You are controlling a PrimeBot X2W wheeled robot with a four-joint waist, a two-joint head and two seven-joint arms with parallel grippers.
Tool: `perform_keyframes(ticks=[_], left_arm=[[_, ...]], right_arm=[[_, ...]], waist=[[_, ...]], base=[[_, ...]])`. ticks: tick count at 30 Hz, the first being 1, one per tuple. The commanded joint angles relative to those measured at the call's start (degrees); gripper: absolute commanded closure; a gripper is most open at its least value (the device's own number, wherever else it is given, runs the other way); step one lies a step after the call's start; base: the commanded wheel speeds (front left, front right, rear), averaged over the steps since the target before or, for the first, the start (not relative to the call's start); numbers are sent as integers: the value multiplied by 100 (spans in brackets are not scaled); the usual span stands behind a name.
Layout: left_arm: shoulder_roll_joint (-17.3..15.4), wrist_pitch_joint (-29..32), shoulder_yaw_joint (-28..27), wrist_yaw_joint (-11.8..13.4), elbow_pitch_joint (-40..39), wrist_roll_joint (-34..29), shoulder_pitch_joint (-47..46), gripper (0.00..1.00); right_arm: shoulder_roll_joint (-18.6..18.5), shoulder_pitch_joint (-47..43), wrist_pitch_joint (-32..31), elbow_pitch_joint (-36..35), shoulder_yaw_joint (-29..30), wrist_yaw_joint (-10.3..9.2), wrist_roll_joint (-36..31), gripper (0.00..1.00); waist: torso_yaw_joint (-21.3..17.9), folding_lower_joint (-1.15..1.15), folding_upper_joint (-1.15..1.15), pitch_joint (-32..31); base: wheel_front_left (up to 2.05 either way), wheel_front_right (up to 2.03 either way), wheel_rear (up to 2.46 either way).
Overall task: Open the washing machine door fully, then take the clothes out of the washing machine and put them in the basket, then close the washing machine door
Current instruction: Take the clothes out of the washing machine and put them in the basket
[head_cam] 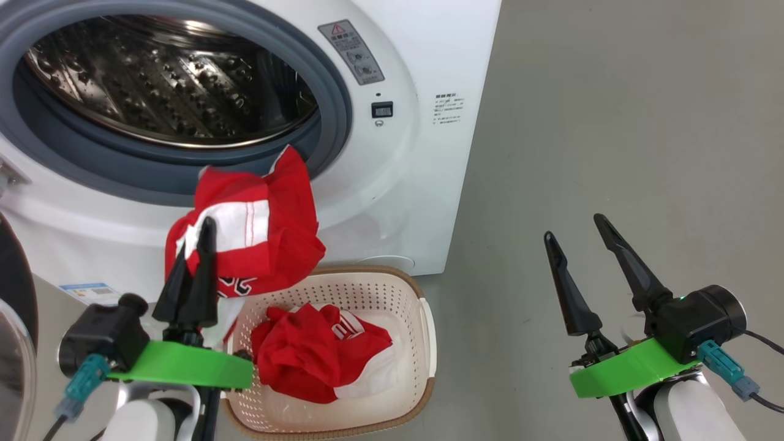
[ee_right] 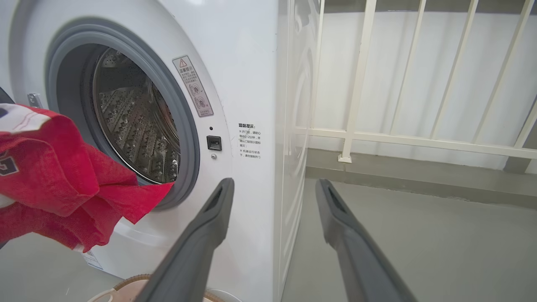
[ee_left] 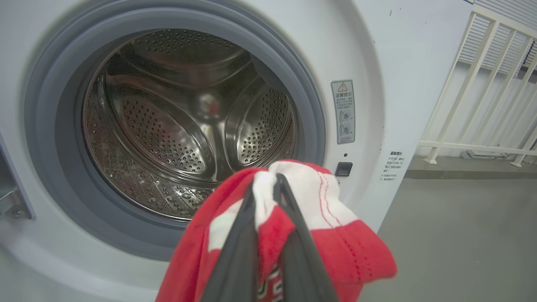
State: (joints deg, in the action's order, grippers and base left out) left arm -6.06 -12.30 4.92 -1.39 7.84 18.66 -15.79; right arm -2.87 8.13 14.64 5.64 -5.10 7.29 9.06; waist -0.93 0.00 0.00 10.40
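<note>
This is a plain, utilitarian laundry corner. A white front-loading washing machine (head_cam: 398, 184) stands on a bare grey floor (head_cam: 612, 153). A grey gasket (ee_left: 50, 126) rings its steel drum (ee_left: 168, 126), and a warning sticker (head_cam: 351, 52) is on its front. A perforated basket (head_cam: 427, 334) with red clothes (head_cam: 306, 361) in it sits on the floor just before the machine. Beside the machine, a white railing (ee_right: 419, 141) runs along a pale wall (ee_right: 402, 63).

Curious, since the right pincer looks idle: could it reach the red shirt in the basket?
Probably yes. The right pincer stands open over bare floor beside the basket, and nothing covers the red shirt inside on that side; the left pincer holds a second shirt over the far left corner.
</note>
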Motion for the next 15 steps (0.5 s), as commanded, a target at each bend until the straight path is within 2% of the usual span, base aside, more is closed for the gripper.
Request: perform_keyframes(ticks=[1, 9, 15], left_arm=[[-121, 43, -169, 68, -299, -26, 46, 100], [-69, 175, -117, 158, -475, 38, 214, 100], [11, 181, -25, 116, 11, 160, 65, 100]], right_arm=[[0, 17, 36, -176, -96, 20, 42, 0], [0, 81, 36, -209, -152, 20, 73, 0], [0, 148, 36, -197, -131, 20, 87, 0]], waist=[[12, 0, 0, 16], [-66, 0, 0, 151], [-127, 0, 0, 363]], base=[[0, 0, 0], [0, 0, 0], [0, 0, 0]])
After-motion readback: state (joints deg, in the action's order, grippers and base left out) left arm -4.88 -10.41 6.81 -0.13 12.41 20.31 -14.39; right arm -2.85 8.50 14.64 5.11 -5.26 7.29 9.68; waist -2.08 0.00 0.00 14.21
